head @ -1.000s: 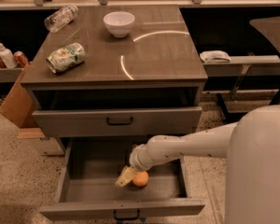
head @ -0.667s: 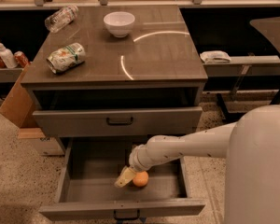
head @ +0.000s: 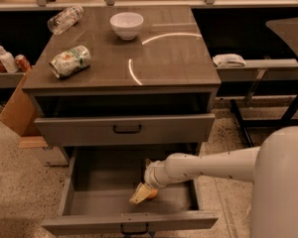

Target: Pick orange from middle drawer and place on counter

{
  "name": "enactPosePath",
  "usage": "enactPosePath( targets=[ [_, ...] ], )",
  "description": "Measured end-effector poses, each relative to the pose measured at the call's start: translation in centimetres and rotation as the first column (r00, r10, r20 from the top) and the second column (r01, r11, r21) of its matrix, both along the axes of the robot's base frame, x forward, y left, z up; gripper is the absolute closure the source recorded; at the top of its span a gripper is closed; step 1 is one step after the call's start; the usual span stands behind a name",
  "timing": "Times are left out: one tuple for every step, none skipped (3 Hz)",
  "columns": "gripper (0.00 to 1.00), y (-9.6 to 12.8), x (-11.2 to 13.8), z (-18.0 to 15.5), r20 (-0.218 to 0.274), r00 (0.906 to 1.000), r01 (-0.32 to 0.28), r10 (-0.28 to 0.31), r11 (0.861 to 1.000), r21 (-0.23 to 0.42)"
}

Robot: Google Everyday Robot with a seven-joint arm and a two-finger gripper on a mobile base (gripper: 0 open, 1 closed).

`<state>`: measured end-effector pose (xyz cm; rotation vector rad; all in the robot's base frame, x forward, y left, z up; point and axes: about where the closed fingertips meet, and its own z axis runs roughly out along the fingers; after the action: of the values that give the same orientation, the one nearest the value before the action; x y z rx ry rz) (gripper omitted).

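The grasp is the step in hand: the cream-tipped pincer point(head: 140, 195) sits low inside the wide grey middle drawer point(head: 104, 182), touching the small round orange fruit point(head: 152, 193), which lies on the drawer floor near the front wall. I cannot tell whether the pincer has closed on it. The next move calls for a sure hold, then a lift clear of the drawer to the glossy grey-brown tabletop point(head: 164, 63).

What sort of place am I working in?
Probably a lab or office test kitchen: grey drawer cabinet with counter, white bowl, speckled floor. The tool sits in the open middle drawer by the orange.
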<state>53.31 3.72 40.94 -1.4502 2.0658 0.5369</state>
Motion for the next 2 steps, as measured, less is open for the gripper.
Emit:
enactPosePath(
  targets=[
    [0.00,-1.20,0.13,-1.32,0.022,0.9998,-0.002,0.001,1.000,0.028],
    [0.18,-2.09,-0.09,-1.86,0.033,0.9994,0.004,-0.005,0.999,0.038]
  ],
)
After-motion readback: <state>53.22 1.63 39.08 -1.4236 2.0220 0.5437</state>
